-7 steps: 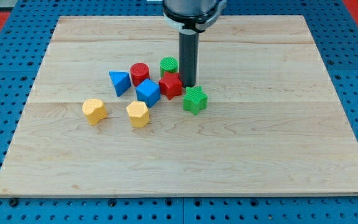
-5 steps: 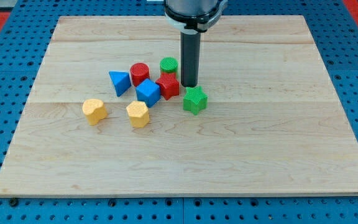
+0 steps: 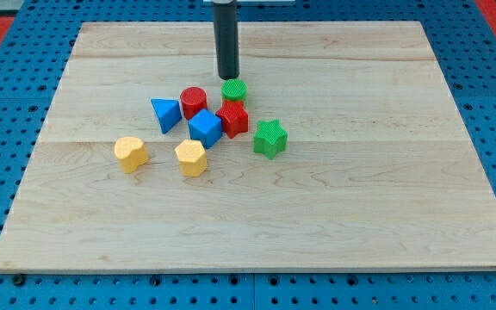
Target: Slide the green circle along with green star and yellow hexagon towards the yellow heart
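Observation:
My tip (image 3: 227,77) stands just above the green circle (image 3: 234,90), a little to its upper left, close to it. The green circle sits against the top of the red star (image 3: 233,119). The green star (image 3: 269,138) lies to the lower right of the red star, apart from my tip. The yellow hexagon (image 3: 191,158) lies below the blue cube (image 3: 205,127). The yellow heart (image 3: 131,153) lies to the left of the hexagon, with a gap between them.
A red cylinder (image 3: 194,102) and a blue triangle (image 3: 166,114) sit left of the green circle. The blocks lie on a wooden board (image 3: 386,198) set on a blue pegboard.
My tip has moved from the right side of the red star, up and to the left, to just above the green circle. The red star has shifted slightly to the left; the other blocks have stayed where they were.

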Controlling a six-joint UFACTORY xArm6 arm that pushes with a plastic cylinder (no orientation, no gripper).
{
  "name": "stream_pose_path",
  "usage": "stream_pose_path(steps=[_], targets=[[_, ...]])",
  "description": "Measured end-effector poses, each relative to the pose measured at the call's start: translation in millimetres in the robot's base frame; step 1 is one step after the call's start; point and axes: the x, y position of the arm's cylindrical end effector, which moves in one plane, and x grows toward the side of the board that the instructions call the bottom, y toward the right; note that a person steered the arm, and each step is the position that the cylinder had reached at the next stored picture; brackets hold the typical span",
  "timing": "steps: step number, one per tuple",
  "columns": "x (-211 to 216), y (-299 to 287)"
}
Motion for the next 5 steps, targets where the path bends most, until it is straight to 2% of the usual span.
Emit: stream_pose_path(steps=[1, 2, 3, 5], targets=[[10.7, 19.7], [-15.5, -8.2], [11.5, -36.1], [45.1, 63.2]])
